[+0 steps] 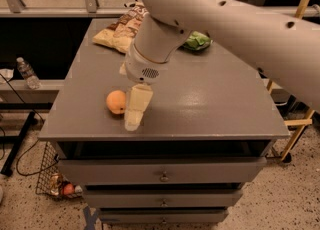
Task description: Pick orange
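Observation:
The orange (116,102) is a small round pale-orange fruit lying on the grey cabinet top (200,99), near its front left. My gripper (135,114) hangs from the big white arm and points down toward the front edge, right beside the orange on its right side, about touching it. The orange rests on the top and is not lifted.
One chip bag lies at the back left of the top, and a green bag (197,40) shows behind the arm. A wire basket (57,184) with clutter stands on the floor at the left. A water bottle (27,73) stands on a low ledge at the left. Drawers (162,176) face front.

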Motion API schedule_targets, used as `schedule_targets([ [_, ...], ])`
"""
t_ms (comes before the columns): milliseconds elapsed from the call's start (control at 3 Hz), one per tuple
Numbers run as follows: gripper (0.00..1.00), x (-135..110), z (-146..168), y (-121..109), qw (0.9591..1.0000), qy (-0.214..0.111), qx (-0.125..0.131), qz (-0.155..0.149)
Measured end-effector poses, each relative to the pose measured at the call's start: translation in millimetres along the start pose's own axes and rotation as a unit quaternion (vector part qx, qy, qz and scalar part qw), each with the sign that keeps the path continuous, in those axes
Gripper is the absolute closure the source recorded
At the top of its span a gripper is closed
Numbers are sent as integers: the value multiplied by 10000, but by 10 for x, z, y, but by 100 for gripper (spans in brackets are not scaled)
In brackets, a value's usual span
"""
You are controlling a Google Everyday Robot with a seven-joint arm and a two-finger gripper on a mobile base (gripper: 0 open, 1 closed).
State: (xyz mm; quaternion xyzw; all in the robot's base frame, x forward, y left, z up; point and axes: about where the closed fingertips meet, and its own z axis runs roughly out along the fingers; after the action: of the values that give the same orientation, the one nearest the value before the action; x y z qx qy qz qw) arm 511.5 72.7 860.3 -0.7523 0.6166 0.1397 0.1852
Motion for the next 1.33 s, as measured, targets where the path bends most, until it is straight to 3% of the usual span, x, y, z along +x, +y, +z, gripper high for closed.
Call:
schedule_targets([
  [667, 0, -185, 246, -38, 9995, 58, -204, -225],
  [1000, 16, -175, 317, -60, 9993, 45, -298, -217],
  [1333, 38, -137, 344, -90, 9992, 49, -350, -210],
])
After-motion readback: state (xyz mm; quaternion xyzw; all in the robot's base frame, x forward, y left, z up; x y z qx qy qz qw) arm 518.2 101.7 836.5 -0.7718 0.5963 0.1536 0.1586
